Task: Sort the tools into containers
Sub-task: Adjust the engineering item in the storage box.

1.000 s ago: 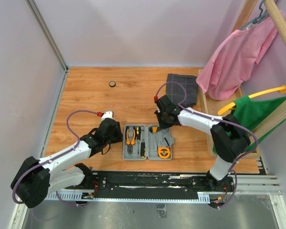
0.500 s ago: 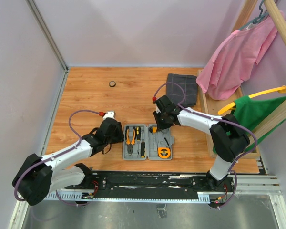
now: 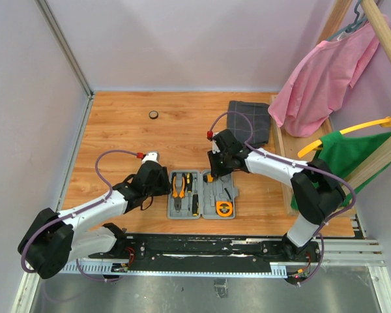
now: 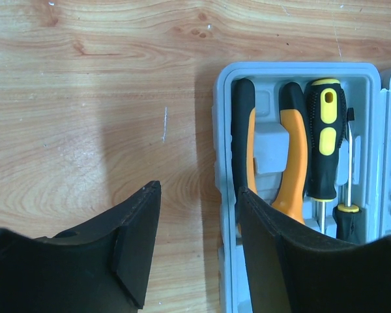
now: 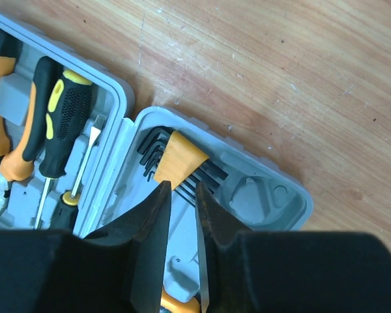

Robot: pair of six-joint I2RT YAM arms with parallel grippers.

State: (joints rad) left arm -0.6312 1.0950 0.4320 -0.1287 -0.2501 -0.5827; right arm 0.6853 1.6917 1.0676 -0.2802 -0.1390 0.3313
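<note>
At the 6 o'clock edge of the table (image 3: 130, 130), between the two arm bases, the tool case (image 3: 201, 214) is lying open and flat. I am seeing pliers (image 4: 293, 150) and a screwdriver (image 4: 324, 130) lying in its left half. The hex key set (image 5: 179, 156) is sitting at the 12 o'clock end of the right half, and the tape measure (image 3: 225, 208) toward 5 o'clock.

I am holding the right pincer (image 5: 181, 186) just above the hex key set, its jaws a narrow slit apart with nothing between them. The left pincer (image 4: 199, 189) is hanging about half open and empty, straddling the case's 9 o'clock wall.

I am judging the hex keys to be stiff, dense steel and slick on the bare shafts. If the set needs reseating, I am planning to pinch the orange holder across its flat faces, since the plastic should give better purchase. The case itself is looking light and liable to slide when pushed.
</note>
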